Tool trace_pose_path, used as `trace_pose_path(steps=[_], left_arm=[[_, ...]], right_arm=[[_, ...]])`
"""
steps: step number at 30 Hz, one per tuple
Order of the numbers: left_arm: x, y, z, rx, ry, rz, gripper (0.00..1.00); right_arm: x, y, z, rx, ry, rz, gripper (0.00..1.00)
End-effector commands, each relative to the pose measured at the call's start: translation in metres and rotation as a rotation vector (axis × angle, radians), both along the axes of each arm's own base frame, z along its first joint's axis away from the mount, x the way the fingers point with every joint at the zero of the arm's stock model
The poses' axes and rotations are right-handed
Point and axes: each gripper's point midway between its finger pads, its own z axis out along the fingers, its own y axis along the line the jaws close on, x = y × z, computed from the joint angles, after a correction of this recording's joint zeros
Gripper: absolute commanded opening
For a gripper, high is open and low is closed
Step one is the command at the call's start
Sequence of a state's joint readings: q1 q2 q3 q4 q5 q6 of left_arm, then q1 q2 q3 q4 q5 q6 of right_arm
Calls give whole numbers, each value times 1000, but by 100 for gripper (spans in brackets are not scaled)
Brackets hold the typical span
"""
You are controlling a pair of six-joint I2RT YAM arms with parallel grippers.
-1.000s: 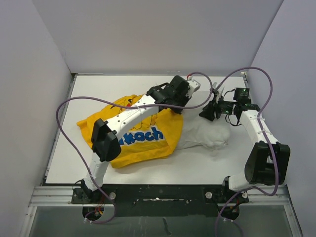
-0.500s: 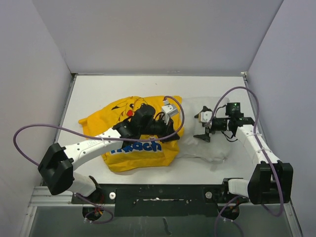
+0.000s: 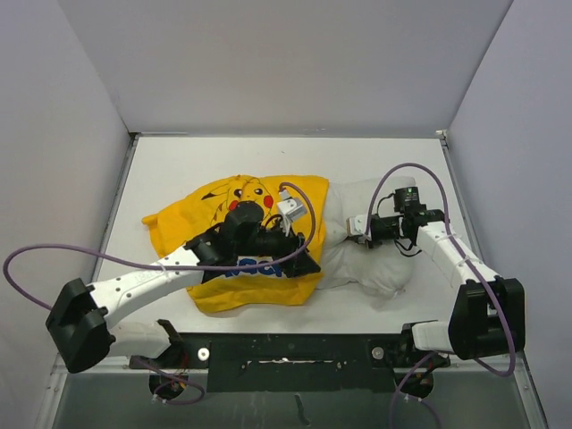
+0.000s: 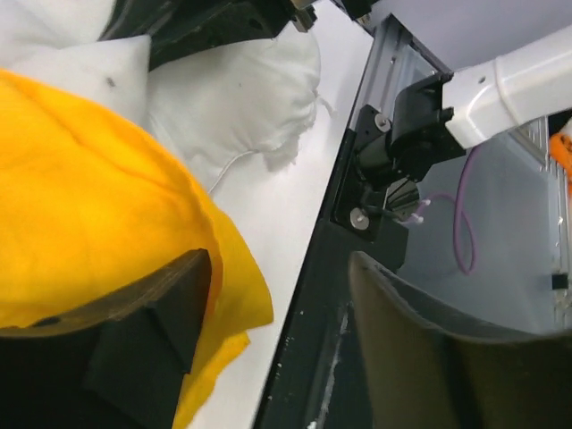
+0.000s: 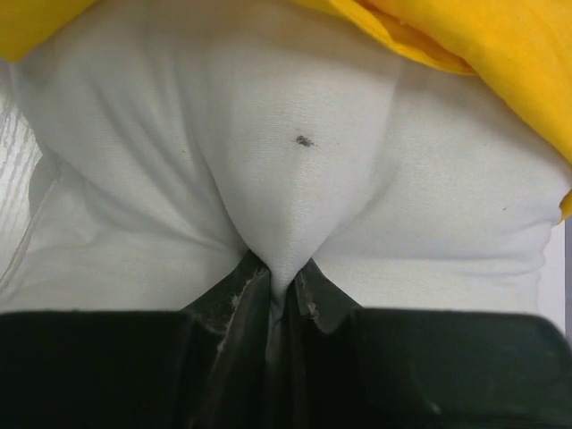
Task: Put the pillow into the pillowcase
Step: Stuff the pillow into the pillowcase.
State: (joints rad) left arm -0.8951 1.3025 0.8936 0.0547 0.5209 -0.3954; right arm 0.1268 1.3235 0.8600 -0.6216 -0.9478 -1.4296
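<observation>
The pillow (image 3: pixel 380 264) lies at the right of the table (image 3: pixel 179 161), its left end covered by the yellow pillowcase (image 3: pixel 183 228). The right gripper (image 5: pixel 279 279) is closed, pinching a fold of pillow fabric. The left gripper (image 4: pixel 277 273) has its jaws apart, with pillowcase cloth behind one finger.

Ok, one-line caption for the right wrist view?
The right jaws pinch a fold of the white pillow, the yellow pillowcase over its far end.

Left tool (image 4: pixel 288 344) jaws apart; right tool (image 5: pixel 277 290) pinched closed.
</observation>
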Motion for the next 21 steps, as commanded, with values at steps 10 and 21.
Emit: trace_pose_path(steps=[10, 21], left_arm=[[84, 65, 107, 115, -164, 448, 93], [98, -11, 54, 337, -97, 334, 64]], right_arm=[[-33, 15, 6, 65, 78, 107, 0], [-32, 15, 11, 83, 80, 96, 0]])
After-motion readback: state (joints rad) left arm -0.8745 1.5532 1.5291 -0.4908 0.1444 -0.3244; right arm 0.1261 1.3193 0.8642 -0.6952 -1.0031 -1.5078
